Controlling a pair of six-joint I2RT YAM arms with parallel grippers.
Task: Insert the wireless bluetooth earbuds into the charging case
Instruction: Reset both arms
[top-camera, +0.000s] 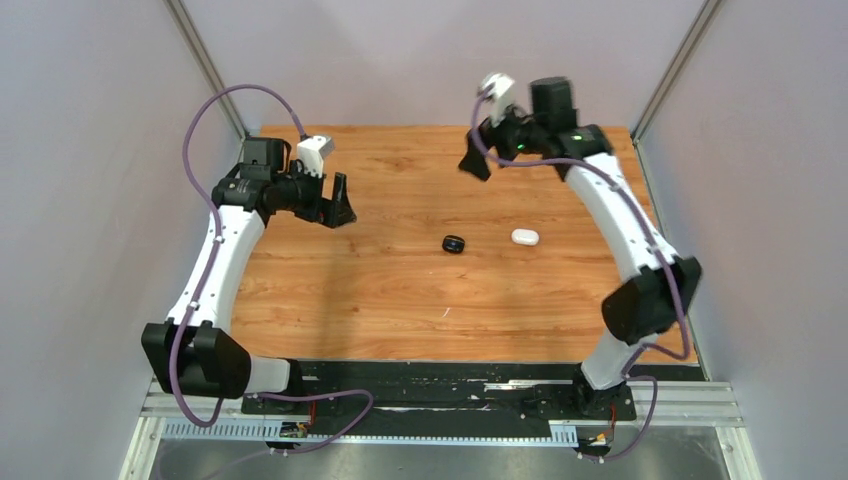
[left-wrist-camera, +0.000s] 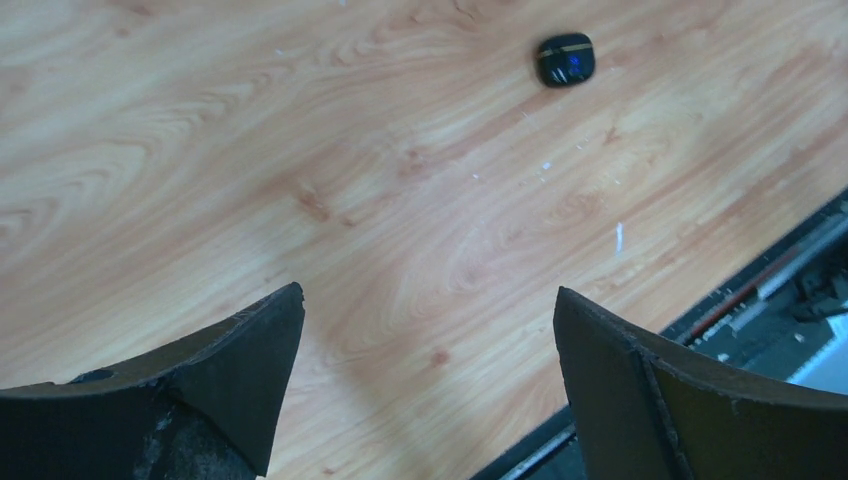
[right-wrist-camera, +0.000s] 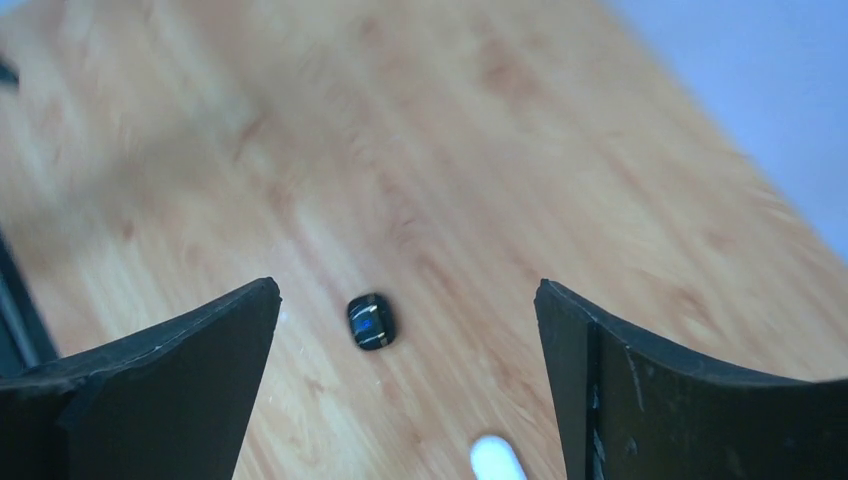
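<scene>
A small black charging case (top-camera: 454, 244) lies shut on the wooden table (top-camera: 400, 300) near its middle, with a white charging case (top-camera: 524, 237) just to its right. No earbuds show in any view. My left gripper (top-camera: 340, 205) hangs open above the table's left part, well away from both cases, and the black case (left-wrist-camera: 565, 59) sits far ahead of its fingertips (left-wrist-camera: 428, 295). My right gripper (top-camera: 475, 160) is raised near the back, open and empty (right-wrist-camera: 405, 285). Below it lie the black case (right-wrist-camera: 371, 321) and the white case (right-wrist-camera: 497, 460).
Pale walls (top-camera: 90, 200) close in the table on the left, right and back. A black base strip (top-camera: 440, 385) and a metal rail (top-camera: 440, 415) run along the near edge, where both arm bases are bolted.
</scene>
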